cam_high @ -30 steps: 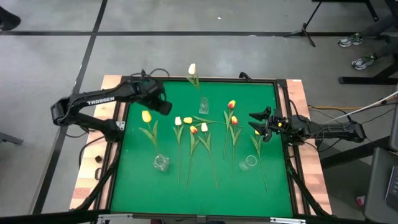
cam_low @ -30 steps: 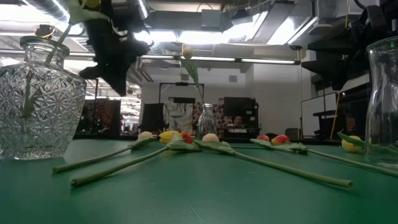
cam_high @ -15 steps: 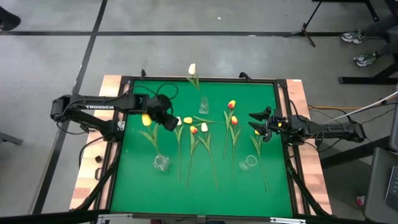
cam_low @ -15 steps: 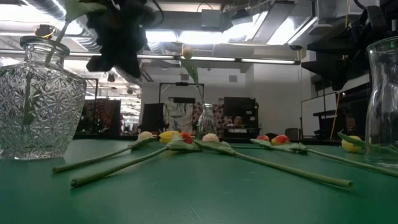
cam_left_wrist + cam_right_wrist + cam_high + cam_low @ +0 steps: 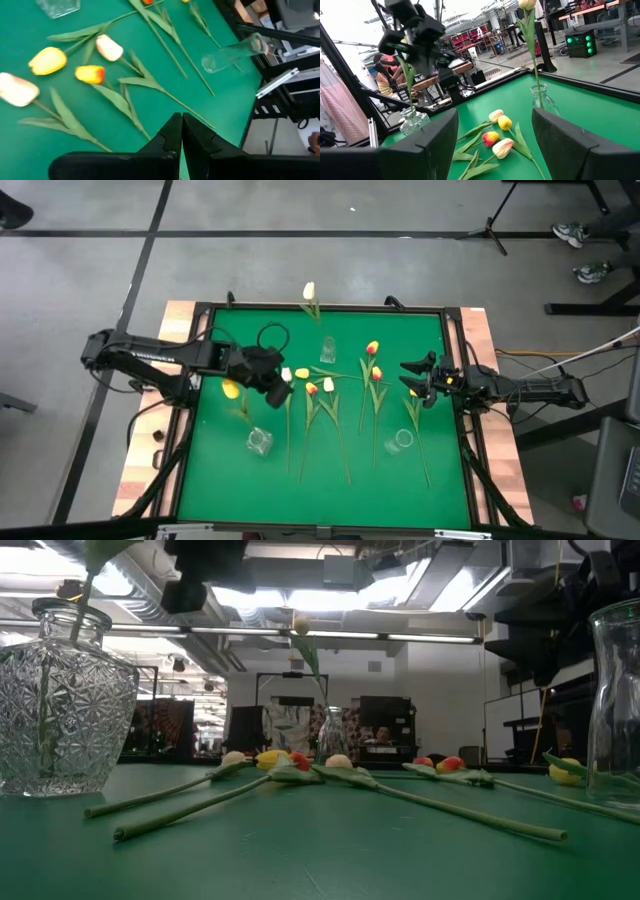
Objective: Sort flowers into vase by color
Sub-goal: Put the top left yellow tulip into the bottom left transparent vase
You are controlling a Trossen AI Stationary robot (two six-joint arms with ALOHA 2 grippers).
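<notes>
High view: left gripper (image 5: 268, 376), closed and empty, hangs just beyond the left vase (image 5: 259, 442); right gripper (image 5: 418, 378) waits open.

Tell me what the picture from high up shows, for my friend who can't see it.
Two robot arms reach over a green table scattered with tulips. The left gripper hangs above a yellow tulip and a white one; the right gripper waits open near the right edge. One white tulip stands in a vase.

left hand (image 5: 278, 388): fingers pressed together, over mat's left-centre | right hand (image 5: 412, 378): fingers spread wide, at right edge
</notes>
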